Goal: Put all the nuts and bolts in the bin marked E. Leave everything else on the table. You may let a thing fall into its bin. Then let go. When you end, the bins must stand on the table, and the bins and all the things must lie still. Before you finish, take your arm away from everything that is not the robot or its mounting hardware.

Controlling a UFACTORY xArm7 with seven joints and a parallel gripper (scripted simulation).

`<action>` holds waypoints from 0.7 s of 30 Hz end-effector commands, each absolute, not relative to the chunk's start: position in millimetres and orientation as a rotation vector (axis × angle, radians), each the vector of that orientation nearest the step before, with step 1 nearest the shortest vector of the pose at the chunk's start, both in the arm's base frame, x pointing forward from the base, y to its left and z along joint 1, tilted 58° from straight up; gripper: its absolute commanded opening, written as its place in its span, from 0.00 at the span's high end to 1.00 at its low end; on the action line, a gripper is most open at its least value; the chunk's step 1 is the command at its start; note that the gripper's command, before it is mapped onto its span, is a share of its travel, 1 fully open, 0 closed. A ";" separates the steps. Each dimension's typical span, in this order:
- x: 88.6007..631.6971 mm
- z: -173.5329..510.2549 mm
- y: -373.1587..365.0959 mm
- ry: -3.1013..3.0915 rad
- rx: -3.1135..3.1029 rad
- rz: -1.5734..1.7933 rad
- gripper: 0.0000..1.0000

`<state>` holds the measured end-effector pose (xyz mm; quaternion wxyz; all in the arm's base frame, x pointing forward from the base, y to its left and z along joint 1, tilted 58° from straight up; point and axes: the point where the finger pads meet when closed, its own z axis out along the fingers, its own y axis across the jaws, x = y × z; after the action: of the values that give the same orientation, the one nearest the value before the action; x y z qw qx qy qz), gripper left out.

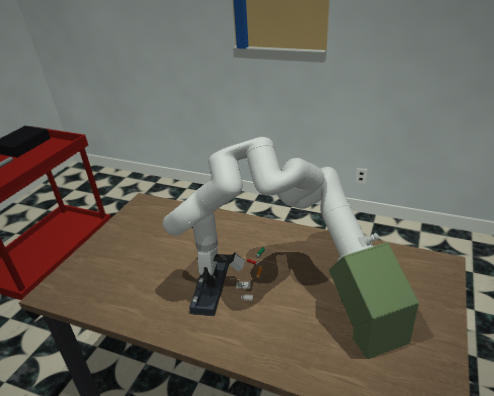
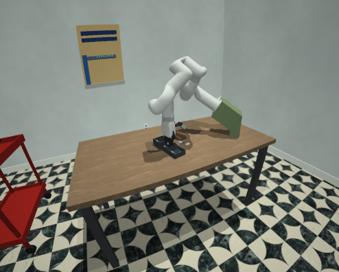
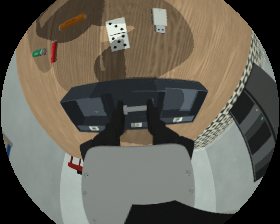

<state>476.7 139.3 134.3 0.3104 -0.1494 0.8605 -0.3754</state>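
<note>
Top view shows a wooden table [image 1: 125,260] with a white arm [image 1: 280,172] bent over it from a green base box [image 1: 375,300] at the right end. The gripper [image 1: 206,280] points straight down onto a dark three-part bin [image 1: 206,299] lying near the table's middle. Its fingers are at the bin's middle compartment, seen in the wrist view [image 3: 134,111]; the bin rests on the table. No letter can be read on it.

Just right of the bin lie five small loose things. A red piece [image 1: 251,261] and a green piece [image 1: 260,251] sit farthest back, close together. An orange piece [image 1: 259,271] lies in front of them. A white block with dark dots [image 1: 243,285] sits near the bin, and a small white USB stick [image 1: 246,297] lies in front of it. All five are on the table outside the bin, apart from the gripper. Which are nuts or bolts is too small to tell.

A red cart [image 1: 82,145] stands left of the table, carrying one black box [image 1: 22,140]. One poster [image 1: 287,25] hangs on the back wall.
</note>
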 end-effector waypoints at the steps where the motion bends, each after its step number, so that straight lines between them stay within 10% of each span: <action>1: 482.9 130.4 135.9 2.270 -0.397 -0.989 1.00; 17: 485.1 128.7 134.0 2.270 -0.397 -0.989 1.00; 18: 485.1 128.7 134.0 2.270 -0.397 -0.989 0.47; 21: 485.1 128.7 134.0 2.270 -0.397 -0.989 0.47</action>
<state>485.0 132.5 127.8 0.3105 -0.1495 0.8604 -0.3753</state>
